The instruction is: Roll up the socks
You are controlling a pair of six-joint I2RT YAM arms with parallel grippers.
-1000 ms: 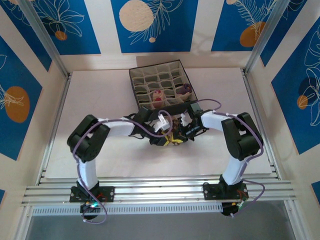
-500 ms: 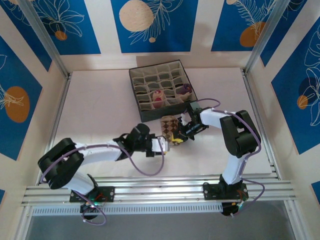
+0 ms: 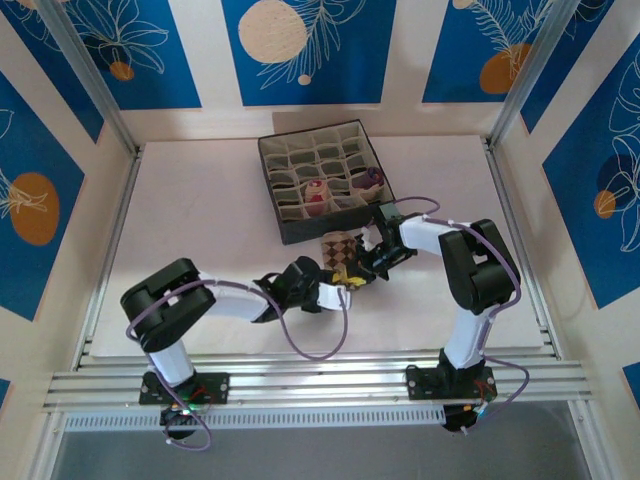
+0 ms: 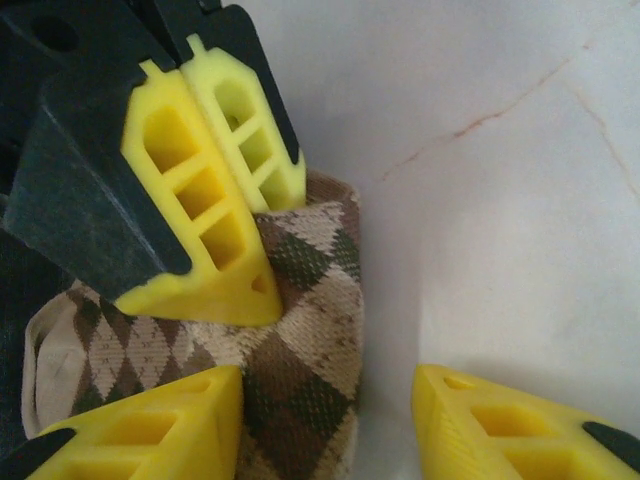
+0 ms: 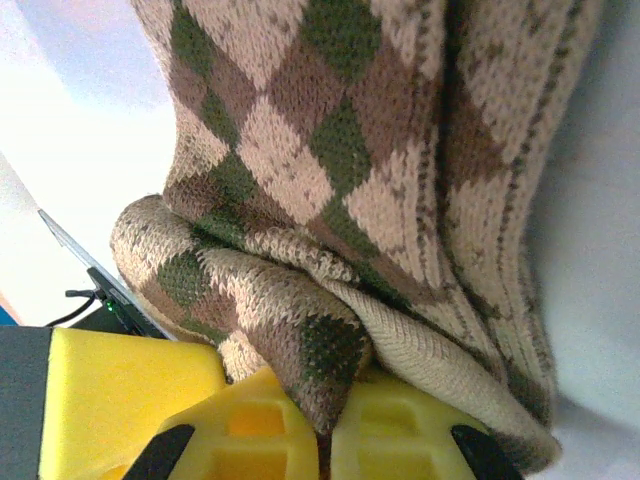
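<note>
The brown-cream diamond-patterned sock (image 3: 337, 247) lies bunched on the table just in front of the grey box. My right gripper (image 5: 322, 425) is shut on a folded edge of this sock (image 5: 340, 150); it sits at the sock's near right side (image 3: 358, 268). My left gripper (image 4: 325, 400) is open, and the sock's rolled end (image 4: 300, 330) lies between its fingers, against the left one. The right gripper's fingers (image 4: 215, 190) press into the sock from above right. A beige sock with maroon toe (image 3: 316, 192) and a dark purple sock (image 3: 370, 180) sit in box cells.
The grey fabric compartment box (image 3: 290, 228) stands right behind the sock, close to both grippers. Bare white table (image 3: 200, 200) spreads to the left and along the near edge. A purple cable (image 3: 315, 350) loops from the left arm toward the front rail.
The left arm dropped from over the sock, swung out low to the left, then folded its elbow back in; its gripper stays at the sock. The right gripper has held still on the sock.
</note>
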